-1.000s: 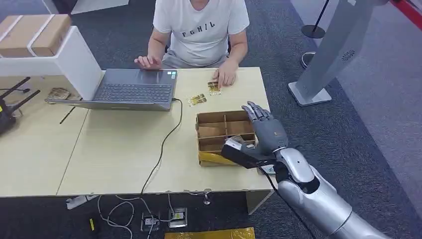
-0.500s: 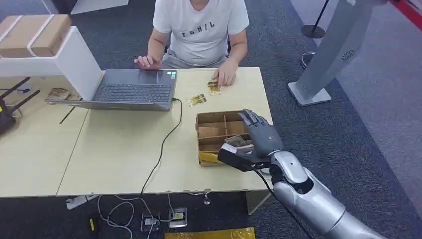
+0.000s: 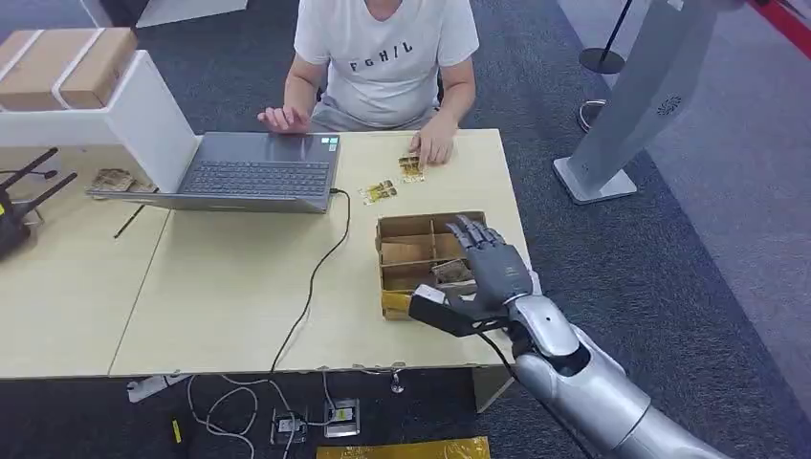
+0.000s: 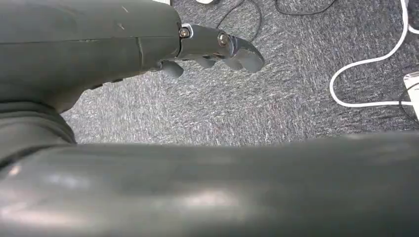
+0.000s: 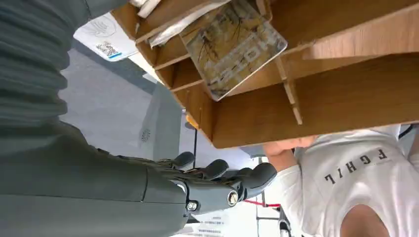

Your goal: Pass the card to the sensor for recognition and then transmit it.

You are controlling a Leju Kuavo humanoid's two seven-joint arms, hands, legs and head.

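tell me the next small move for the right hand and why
Probably lower the right hand into the divided box and close on the card. The hand hovers above the box with spread fingers holding nothing, and the card lies loose in a compartment.

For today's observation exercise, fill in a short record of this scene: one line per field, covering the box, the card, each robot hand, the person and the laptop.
box: open cardboard box with dividers, on the table near its right edge
card: patterned card leaning in a box compartment, not held
right robot hand: above the box, fingers spread, holding nothing
left robot hand: hanging over the carpet, holding nothing
person: seated at the far side, one hand on small cards
laptop: open, left of the box
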